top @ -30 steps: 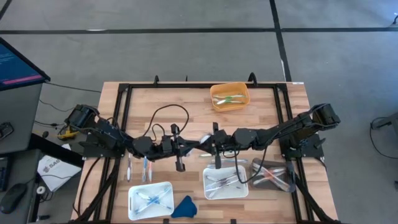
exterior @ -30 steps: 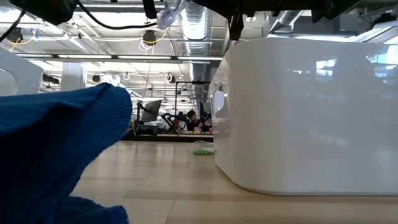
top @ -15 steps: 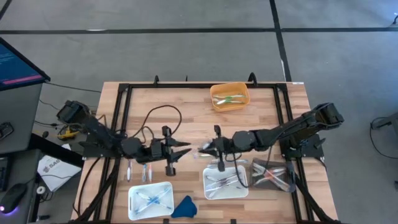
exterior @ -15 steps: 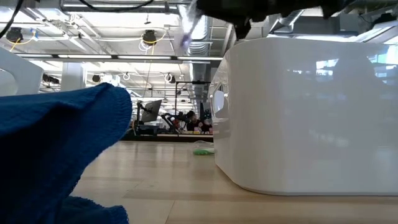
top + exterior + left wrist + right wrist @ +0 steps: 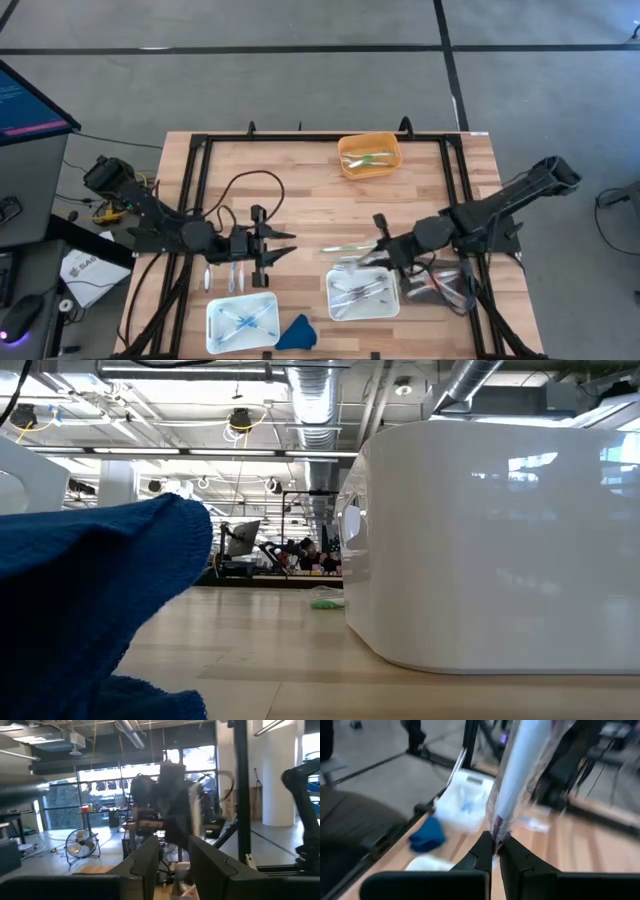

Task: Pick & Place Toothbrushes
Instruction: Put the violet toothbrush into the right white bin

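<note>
- The right gripper (image 5: 377,246) was clamped on one wrapped toothbrush (image 5: 349,246), holding it roughly upright high above the back edge of the middle white tray (image 5: 334,298)
- The left gripper (image 5: 283,246) hung empty over the table (image 5: 310,175), fingers (image 5: 148,862) parted
- More toothbrushes lay in the left white tray (image 5: 215,325), the orange bin (image 5: 347,170) and the clear tray (image 5: 465,297); four lay loose on the wood (image 5: 232,277)
- A blue cloth (image 5: 296,333) sat between the white trays

No readable text, label or number anywhere.
</note>
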